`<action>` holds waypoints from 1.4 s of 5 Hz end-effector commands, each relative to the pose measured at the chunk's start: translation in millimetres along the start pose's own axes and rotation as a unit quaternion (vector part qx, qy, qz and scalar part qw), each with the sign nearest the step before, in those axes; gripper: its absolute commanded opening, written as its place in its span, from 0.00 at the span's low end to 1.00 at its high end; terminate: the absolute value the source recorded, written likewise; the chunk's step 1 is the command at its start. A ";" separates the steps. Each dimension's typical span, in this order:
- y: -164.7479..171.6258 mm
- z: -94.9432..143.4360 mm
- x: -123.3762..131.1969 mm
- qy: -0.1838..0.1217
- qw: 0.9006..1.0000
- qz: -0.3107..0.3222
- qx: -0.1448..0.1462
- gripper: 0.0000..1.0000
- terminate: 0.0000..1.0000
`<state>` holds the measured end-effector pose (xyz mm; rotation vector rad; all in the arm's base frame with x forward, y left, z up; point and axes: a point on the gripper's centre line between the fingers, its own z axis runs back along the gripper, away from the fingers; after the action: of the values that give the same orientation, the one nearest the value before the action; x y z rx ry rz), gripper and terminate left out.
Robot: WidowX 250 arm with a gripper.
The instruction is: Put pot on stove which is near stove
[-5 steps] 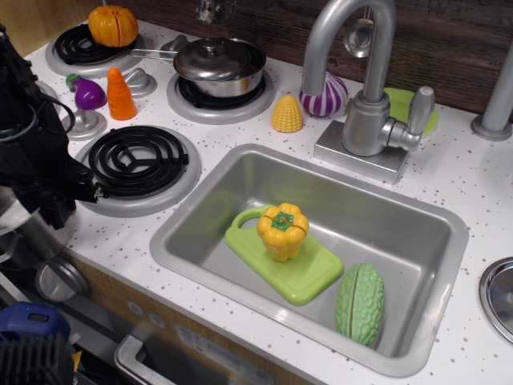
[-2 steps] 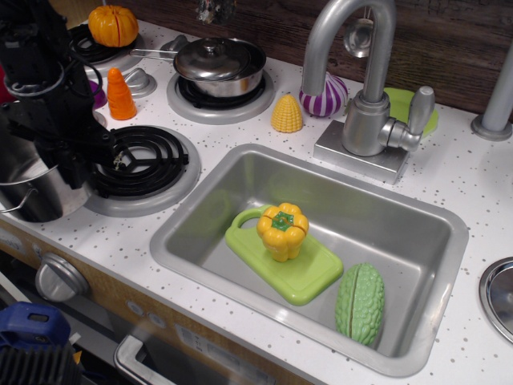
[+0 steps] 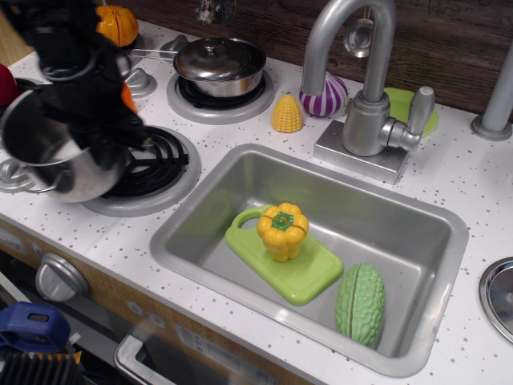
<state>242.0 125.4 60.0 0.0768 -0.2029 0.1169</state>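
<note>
The tall shiny steel pot (image 3: 50,160) hangs tilted above the counter, over the left edge of the front stove burner (image 3: 160,164), a grey plate with a black spiral coil. My black gripper (image 3: 100,132) reaches down from the top left and is shut on the pot's right rim. The arm hides the burner's far left part. The pot's open mouth faces up and towards the left, and a small loop handle shows on its left side.
A lidded steel pan (image 3: 218,66) sits on the back burner. An orange pumpkin (image 3: 116,24), a corn cob (image 3: 287,114) and a purple onion (image 3: 325,96) stand behind. The sink (image 3: 401,224) with a faucet (image 3: 365,96) holds a yellow pepper (image 3: 282,230), a green board (image 3: 313,277) and a gourd (image 3: 360,303).
The gripper already held the pot and has carried it from beyond the counter's front left edge up and to the right, to the front burner's left edge. The pot now tilts.
</note>
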 end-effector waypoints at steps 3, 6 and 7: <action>-27.4 -2.9 39.7 -0.022 1.000 -0.015 -0.016 0.00 0.00; -20.3 -8.6 43.7 -0.022 0.999 -0.032 -0.012 0.00 0.00; -16.5 -12.7 44.0 -0.020 0.999 -0.034 -0.021 0.00 0.00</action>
<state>286.6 108.7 48.1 0.0291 -0.2222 0.0425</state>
